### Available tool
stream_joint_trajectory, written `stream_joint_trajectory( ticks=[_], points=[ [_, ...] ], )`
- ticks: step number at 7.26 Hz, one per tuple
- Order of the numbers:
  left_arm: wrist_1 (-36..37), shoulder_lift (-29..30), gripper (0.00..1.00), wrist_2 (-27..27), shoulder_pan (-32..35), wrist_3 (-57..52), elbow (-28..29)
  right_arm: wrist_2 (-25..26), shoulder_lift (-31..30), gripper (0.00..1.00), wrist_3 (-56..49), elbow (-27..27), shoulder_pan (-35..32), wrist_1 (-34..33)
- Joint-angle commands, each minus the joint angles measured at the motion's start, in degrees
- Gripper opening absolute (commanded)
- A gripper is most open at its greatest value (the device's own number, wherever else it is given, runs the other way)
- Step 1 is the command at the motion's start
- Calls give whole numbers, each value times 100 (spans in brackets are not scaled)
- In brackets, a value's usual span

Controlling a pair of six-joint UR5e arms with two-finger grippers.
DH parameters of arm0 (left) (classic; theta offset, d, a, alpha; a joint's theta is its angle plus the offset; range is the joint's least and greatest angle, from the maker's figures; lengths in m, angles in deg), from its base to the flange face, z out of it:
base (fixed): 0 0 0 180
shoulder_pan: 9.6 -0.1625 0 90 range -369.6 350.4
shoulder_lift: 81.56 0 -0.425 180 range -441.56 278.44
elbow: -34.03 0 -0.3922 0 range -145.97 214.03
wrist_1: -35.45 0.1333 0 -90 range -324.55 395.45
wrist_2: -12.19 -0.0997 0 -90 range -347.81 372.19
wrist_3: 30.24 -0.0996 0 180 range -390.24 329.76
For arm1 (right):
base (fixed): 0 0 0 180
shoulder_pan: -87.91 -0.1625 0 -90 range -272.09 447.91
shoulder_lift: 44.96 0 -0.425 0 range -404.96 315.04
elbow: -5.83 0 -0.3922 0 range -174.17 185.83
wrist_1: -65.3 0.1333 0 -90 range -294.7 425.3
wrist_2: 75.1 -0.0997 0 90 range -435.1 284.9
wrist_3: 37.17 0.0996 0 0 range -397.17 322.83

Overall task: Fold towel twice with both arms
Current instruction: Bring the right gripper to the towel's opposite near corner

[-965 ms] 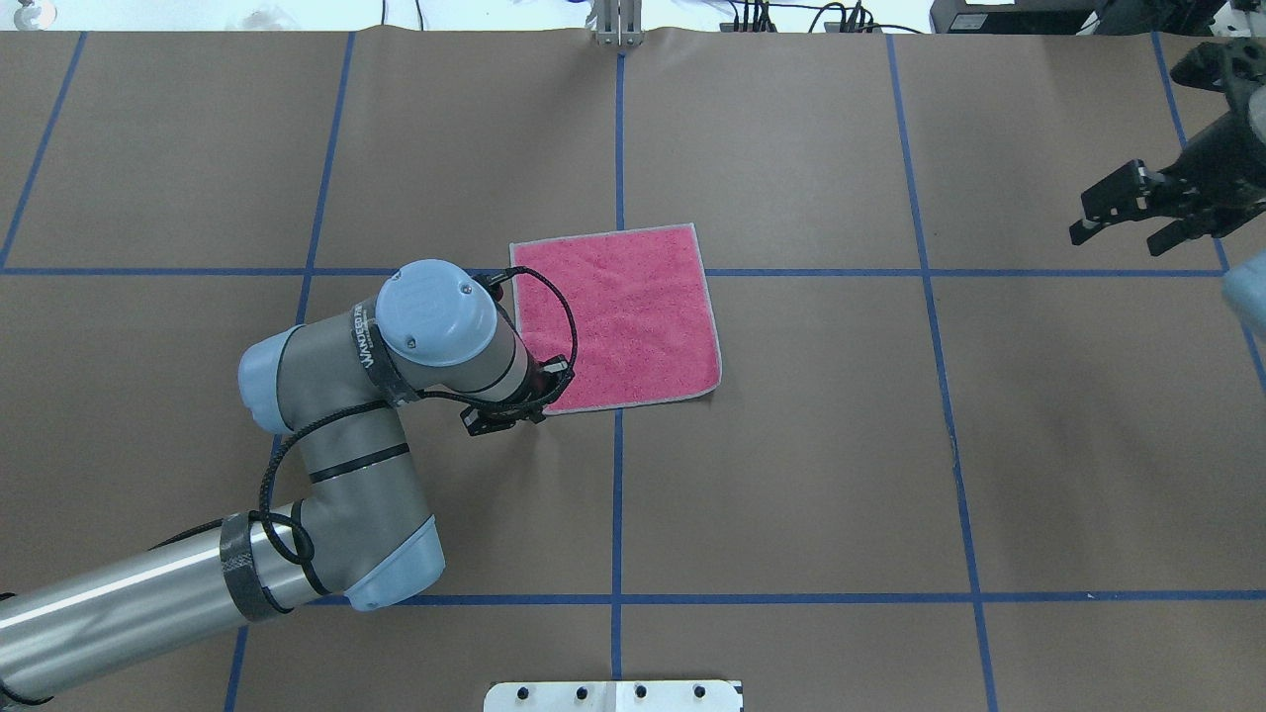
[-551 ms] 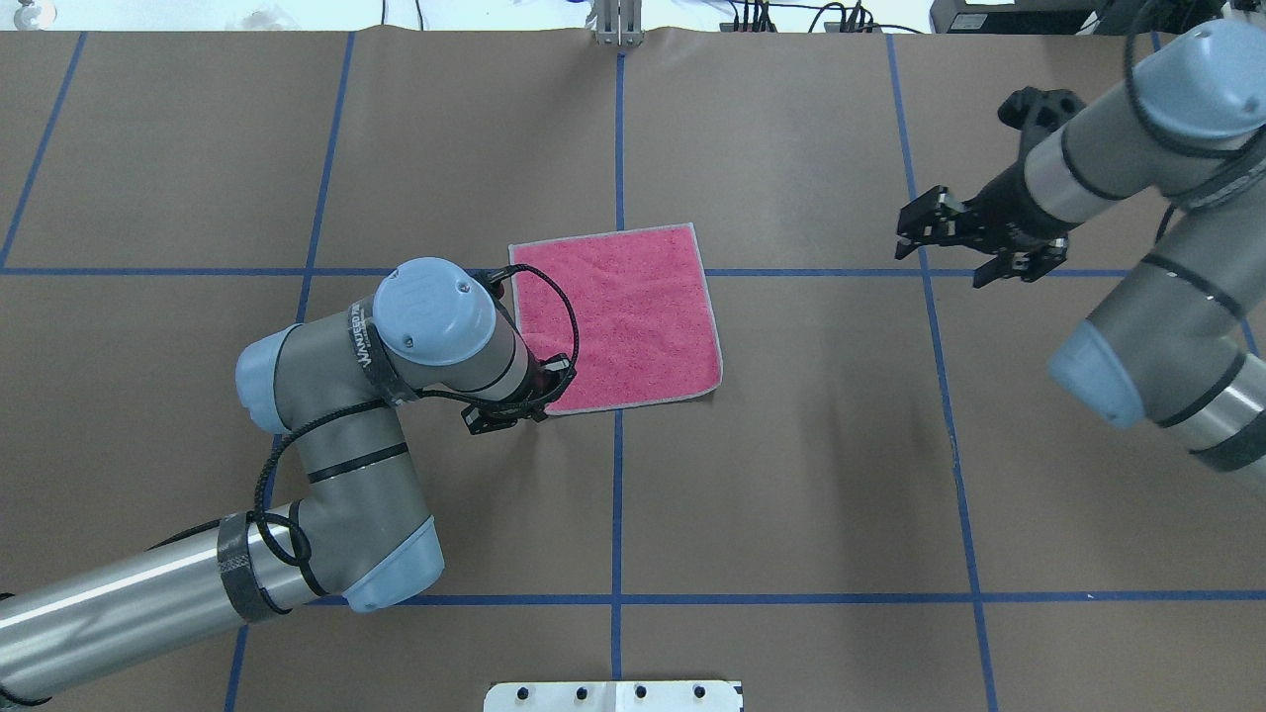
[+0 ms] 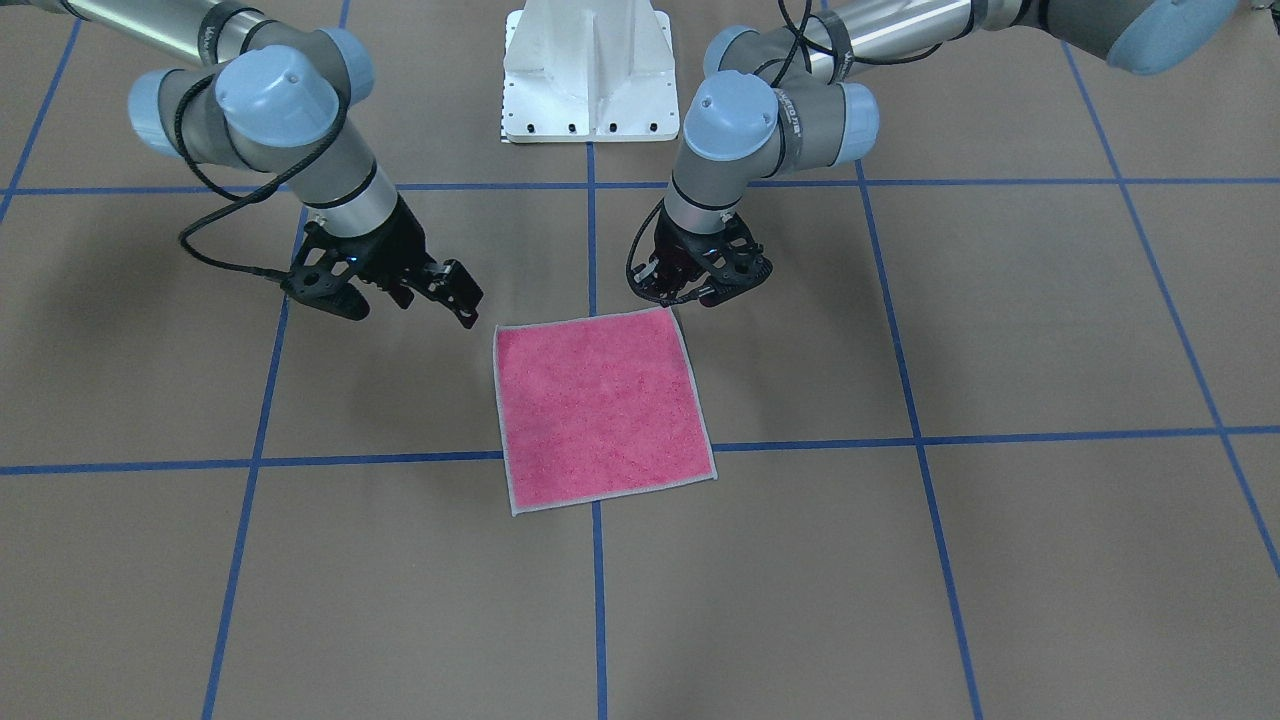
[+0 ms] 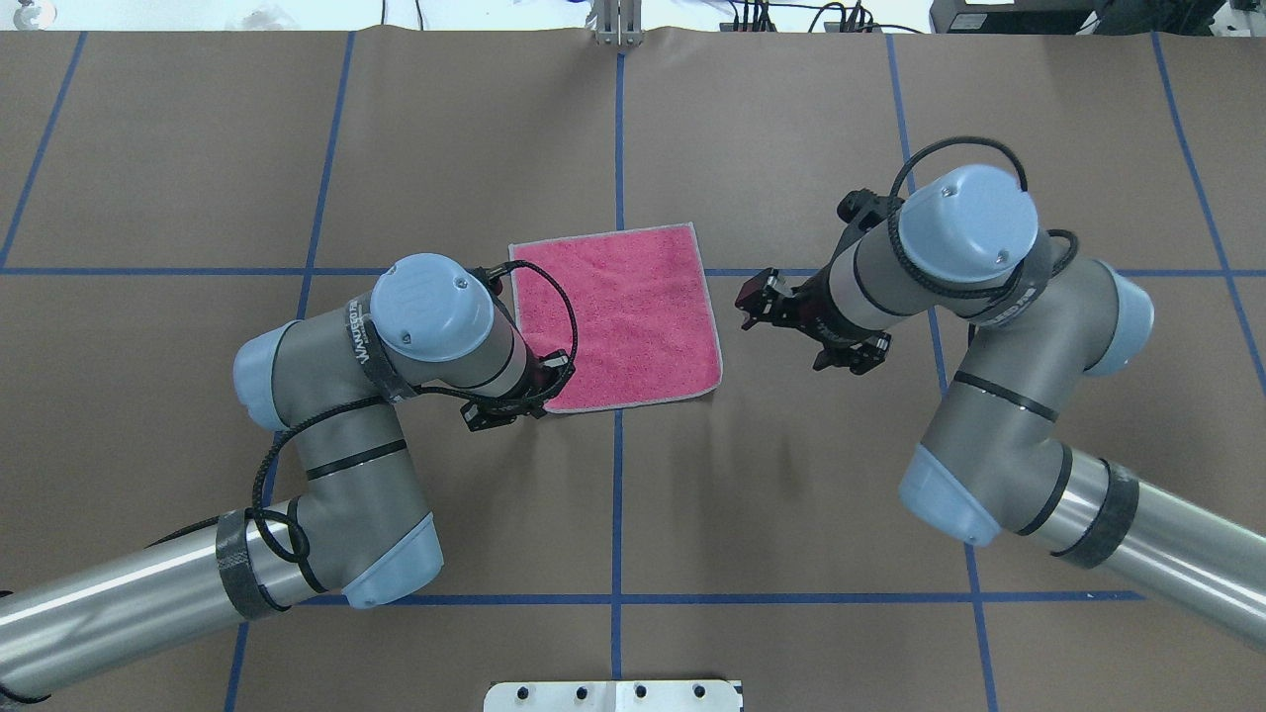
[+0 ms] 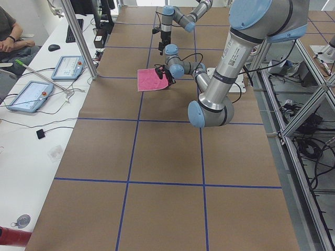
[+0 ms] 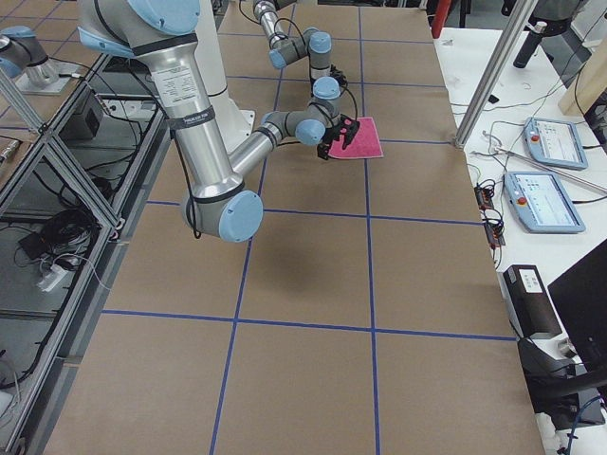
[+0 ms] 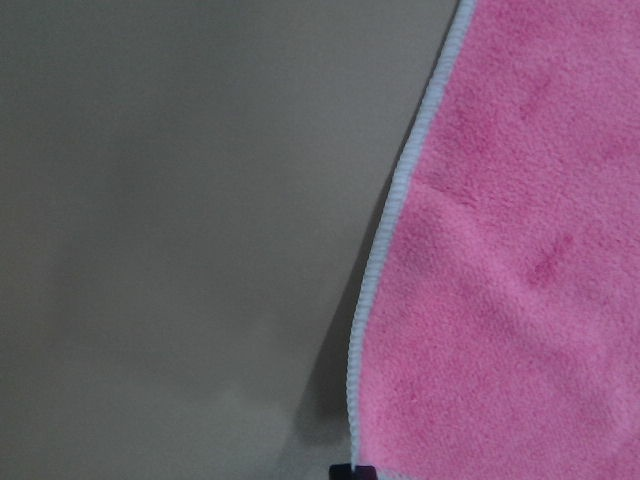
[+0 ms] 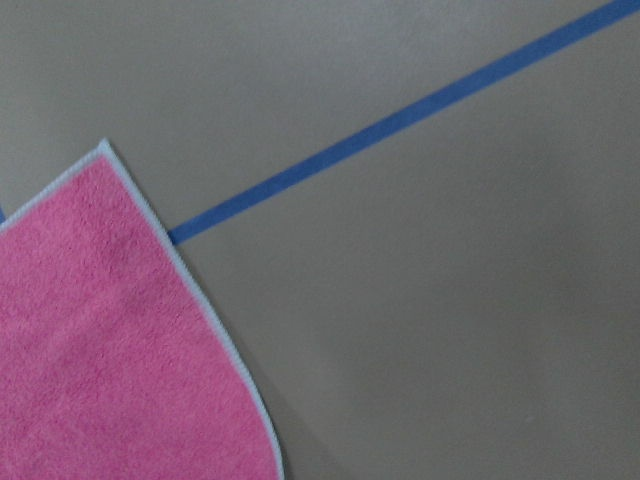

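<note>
Left gripper at corner of pink towel; its fingers are shut. Right gripper spread wide, just beside the towel. Left arm strap lettering unreadable.

A brown paper-covered worktop is marked into a grid by blue tape lines. A white bolted pedestal stands at its edge. On a second, white worktop alongside lie a near tablet, a far tablet, a keyboard and a mouse. A seated person is beside them.
</note>
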Motion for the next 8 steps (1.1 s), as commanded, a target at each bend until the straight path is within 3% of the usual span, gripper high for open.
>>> stream_joint_trajectory(
  ticks=[1,3,6,8],
  points=[
    [0,0,0,9,1,-7,-9,366,223,91,325,-173,307,5],
    [0,0,0,0,1,-7,0,394,547,79,369,-655,308,5],
    [0,0,0,9,1,-16,0,631,584,63,378,-764,387,5],
    [0,0,0,9,1,-16,0,648,584,62,387,-825,448,5]
  ],
)
